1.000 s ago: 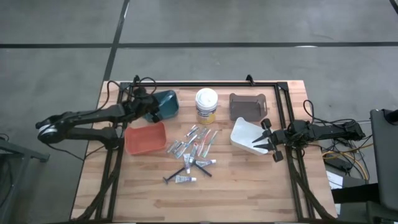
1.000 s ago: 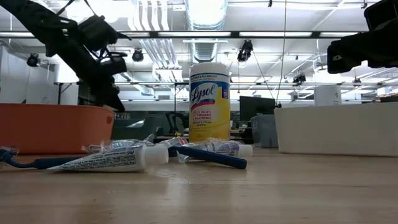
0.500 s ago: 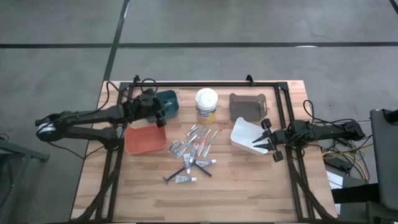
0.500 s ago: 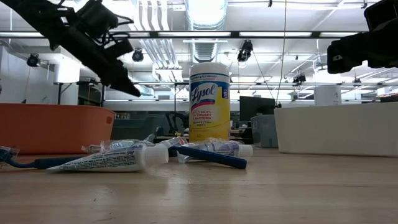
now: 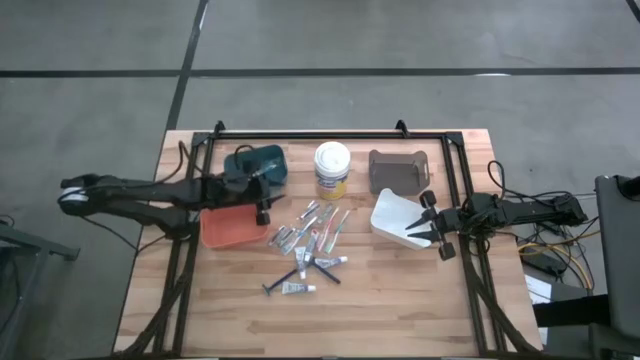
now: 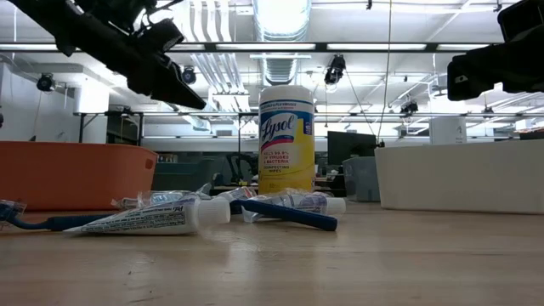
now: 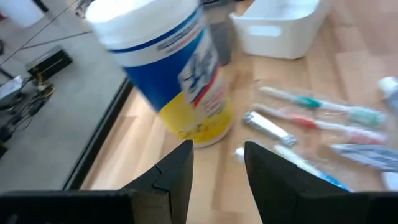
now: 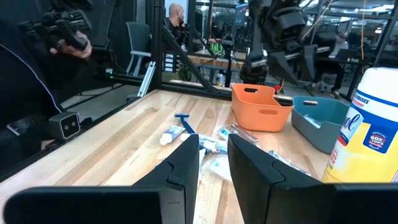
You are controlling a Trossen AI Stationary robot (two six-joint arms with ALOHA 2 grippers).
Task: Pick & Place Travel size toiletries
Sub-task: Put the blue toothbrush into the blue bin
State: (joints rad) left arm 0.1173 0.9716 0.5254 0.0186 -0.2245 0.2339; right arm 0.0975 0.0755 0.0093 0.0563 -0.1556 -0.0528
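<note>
**A:** Where do we stand with the travel size toiletries (image 5: 310, 243)?

**B:** They lie scattered on the table (image 5: 400, 310) just in front of the white wipes tub (image 5: 332, 170), tubes, toothbrushes and razors in a loose heap, none in a claw. We judge we are between picks: the left gripper (image 5: 262, 207) hovers over the orange bin (image 5: 232, 226), beside the heap, its fingers (image 7: 174, 177) parted with nothing between them.

**A:** And the other arm?

**B:** The right gripper (image 5: 425, 228) waits at the far edge of the white bin (image 5: 395, 220), on the side away from the tub. Its fingers (image 8: 183, 165) stand a little apart and empty.

**A:** What does the next move call for?

**B:** We would swing the left gripper from the orange bin toward the nearest item in front of the tub, line the fingers across a single tube or brush, and come down without raking its neighbours. Which item lies nearest is hard to tell; the left wrist view is blurred.

**A:** What differs from a second ago?

**B:** The left gripper was back by the teal bin (image 5: 258, 163), beside the tub; it has since come forward over the orange bin. The right arm and the heap have not moved.
</note>
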